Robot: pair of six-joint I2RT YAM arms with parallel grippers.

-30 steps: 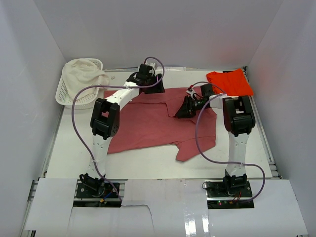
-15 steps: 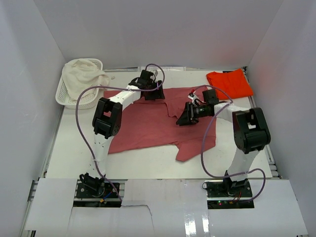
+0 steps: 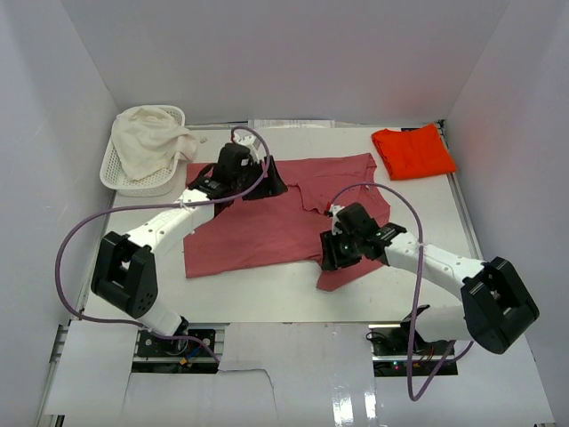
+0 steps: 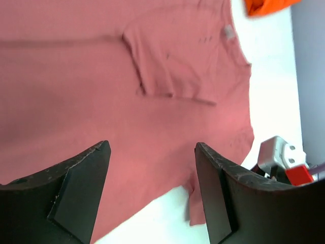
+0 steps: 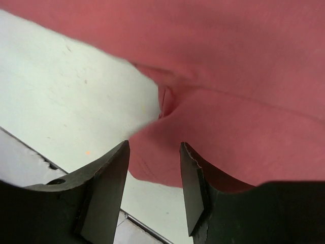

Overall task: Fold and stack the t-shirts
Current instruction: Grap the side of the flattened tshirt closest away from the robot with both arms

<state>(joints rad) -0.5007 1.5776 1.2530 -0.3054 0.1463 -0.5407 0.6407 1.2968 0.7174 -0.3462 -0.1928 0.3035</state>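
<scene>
Since left jaws and right jaws both apart over rose shirt (image 3: 267, 227), risk: right nips only sleeve (image 3: 345, 274), lower centre, and shirt drags crooked.

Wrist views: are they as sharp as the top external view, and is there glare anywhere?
Top external view: sharp, evenly lit, with glare on the glossy white panel at the near edge. Left wrist view: slightly soft; the large dusty rose-red cotton t-shirt shows no weave, the fingers are dark. Right wrist view: that shirt is close and blurred, fingers nearly black.
</scene>
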